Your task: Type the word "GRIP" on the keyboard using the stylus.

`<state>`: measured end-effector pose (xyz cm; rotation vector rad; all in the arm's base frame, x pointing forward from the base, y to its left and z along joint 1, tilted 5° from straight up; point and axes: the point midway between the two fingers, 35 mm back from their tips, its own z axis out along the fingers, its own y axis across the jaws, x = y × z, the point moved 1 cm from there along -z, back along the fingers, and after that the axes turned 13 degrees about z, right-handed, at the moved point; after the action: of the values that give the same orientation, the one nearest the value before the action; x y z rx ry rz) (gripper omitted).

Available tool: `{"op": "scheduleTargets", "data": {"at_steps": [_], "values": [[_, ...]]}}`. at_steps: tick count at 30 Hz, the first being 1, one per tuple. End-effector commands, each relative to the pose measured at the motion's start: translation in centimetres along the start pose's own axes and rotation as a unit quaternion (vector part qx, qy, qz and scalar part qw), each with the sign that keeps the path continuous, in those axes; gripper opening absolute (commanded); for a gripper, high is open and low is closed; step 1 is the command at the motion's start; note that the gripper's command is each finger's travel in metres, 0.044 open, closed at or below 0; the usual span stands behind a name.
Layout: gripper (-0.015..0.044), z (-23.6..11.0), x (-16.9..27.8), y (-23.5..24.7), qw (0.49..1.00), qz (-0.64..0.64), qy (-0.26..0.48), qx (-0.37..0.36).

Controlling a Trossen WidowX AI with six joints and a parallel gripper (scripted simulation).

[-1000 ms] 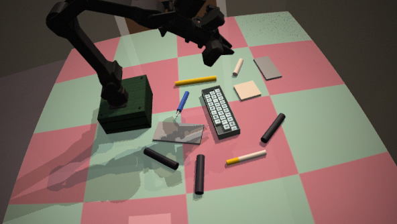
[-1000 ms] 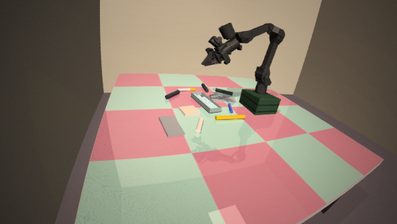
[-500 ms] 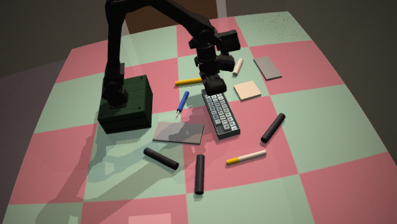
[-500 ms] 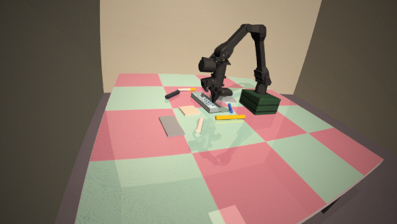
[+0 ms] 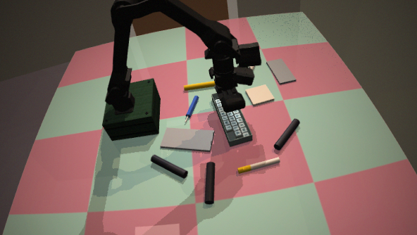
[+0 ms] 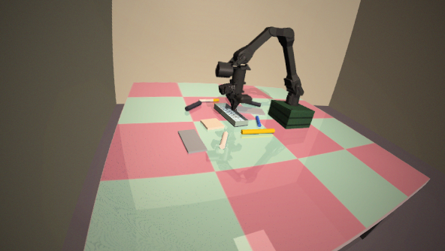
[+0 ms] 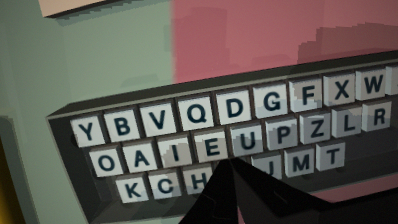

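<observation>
The blue stylus lies flat on the desk, left of the keyboard and apart from my gripper. The dark keyboard with white letter keys lies in the middle of the desk. My gripper is shut with nothing between the fingers. It points down at the keyboard's far end. In the wrist view the closed fingertips sit at the lower key rows, between H and J, below U. The keys G, R, I and P are all in view there.
A yellow pencil lies behind the keyboard. A peach pad, two grey plates, three black cylinders and a yellow-tipped stick lie around. The arm's green base stands left.
</observation>
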<state>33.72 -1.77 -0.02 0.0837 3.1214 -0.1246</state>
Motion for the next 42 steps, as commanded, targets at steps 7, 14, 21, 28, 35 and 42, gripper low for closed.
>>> {"op": "scheduleTargets", "data": {"at_steps": [7, 14, 21, 28, 35, 42], "values": [[0.0000, -0.2, -0.5, -1.8, 1.000, -0.003, -0.002, 0.003], [0.0000, -0.3, -1.7, -6.1, 1.000, -0.003, -0.003, 0.005], [0.0000, -0.3, -2.1, -8.7, 1.000, -0.003, -0.003, 0.006], [0.0000, -0.3, -2.1, -8.7, 1.000, -0.003, -0.003, 0.006], [0.0000, -0.2, 1.6, -6.7, 1.000, -0.003, -0.001, 0.005], [0.0000, -0.2, 1.7, -6.7, 1.000, -0.003, -0.001, 0.005]]}}
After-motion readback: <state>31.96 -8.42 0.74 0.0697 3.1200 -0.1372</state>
